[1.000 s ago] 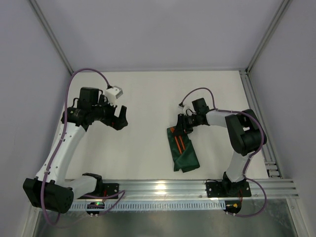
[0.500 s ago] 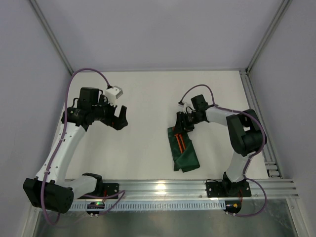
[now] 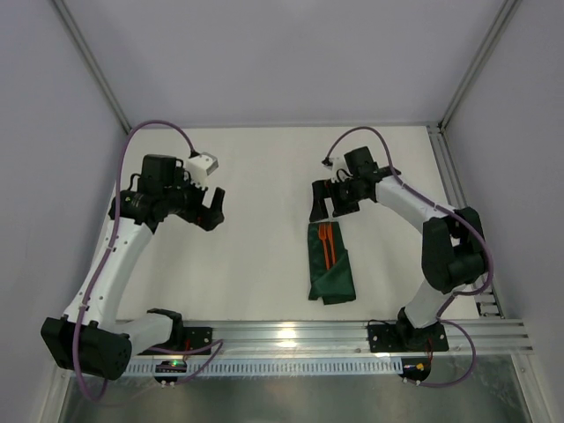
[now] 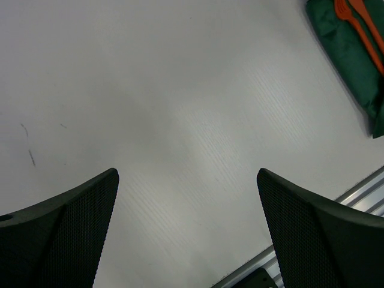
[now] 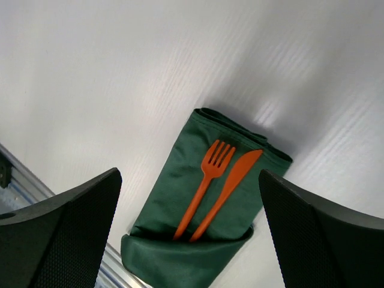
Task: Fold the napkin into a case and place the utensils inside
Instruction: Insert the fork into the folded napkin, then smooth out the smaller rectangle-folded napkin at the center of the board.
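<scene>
— Where is the case to be found?
— Toward the worktop's near edge, right of middle. The utensils are tucked under its lower fold, so they are likely kept from sliding.
— What is gripped?
— Nothing. The right gripper is held spread over the case's far end, and the left gripper is spread too, well apart.

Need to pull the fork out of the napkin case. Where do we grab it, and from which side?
Best bet: grip the fork at its neck, just below the tines, coming straight down from above. The handle end is tucked in the case pocket, and the knife lies closest there; near the tines the gap is widest.
</scene>
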Action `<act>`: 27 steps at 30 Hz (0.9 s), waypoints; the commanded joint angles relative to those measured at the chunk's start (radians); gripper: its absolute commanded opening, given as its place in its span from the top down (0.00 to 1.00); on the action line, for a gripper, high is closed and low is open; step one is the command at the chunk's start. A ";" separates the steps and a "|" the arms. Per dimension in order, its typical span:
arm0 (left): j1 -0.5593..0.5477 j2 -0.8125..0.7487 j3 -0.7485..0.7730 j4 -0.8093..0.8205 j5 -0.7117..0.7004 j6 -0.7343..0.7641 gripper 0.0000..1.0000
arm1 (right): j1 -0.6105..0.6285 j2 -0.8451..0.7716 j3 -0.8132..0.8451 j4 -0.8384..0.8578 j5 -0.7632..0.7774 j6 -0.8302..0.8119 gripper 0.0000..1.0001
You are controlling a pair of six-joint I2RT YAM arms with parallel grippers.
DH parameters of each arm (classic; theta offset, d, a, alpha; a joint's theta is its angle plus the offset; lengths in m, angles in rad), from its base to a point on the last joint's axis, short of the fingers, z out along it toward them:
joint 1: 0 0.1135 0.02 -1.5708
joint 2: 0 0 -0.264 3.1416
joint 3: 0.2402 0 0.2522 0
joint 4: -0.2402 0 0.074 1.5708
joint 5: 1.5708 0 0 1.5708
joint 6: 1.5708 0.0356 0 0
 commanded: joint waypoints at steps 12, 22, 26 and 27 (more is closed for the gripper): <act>0.048 -0.073 -0.111 0.077 -0.440 0.030 0.01 | -0.220 -0.289 0.030 0.023 0.538 0.156 0.01; 0.253 -0.047 -0.200 0.126 -0.360 0.038 0.01 | -0.245 -0.345 -0.048 0.060 0.613 0.185 0.01; 0.312 -0.045 -0.211 0.137 -0.323 0.035 0.01 | -0.248 -0.350 -0.039 0.032 0.646 0.210 0.01; 0.315 -0.051 -0.221 0.146 -0.328 0.033 0.01 | -0.247 -0.359 -0.050 0.037 0.619 0.211 0.01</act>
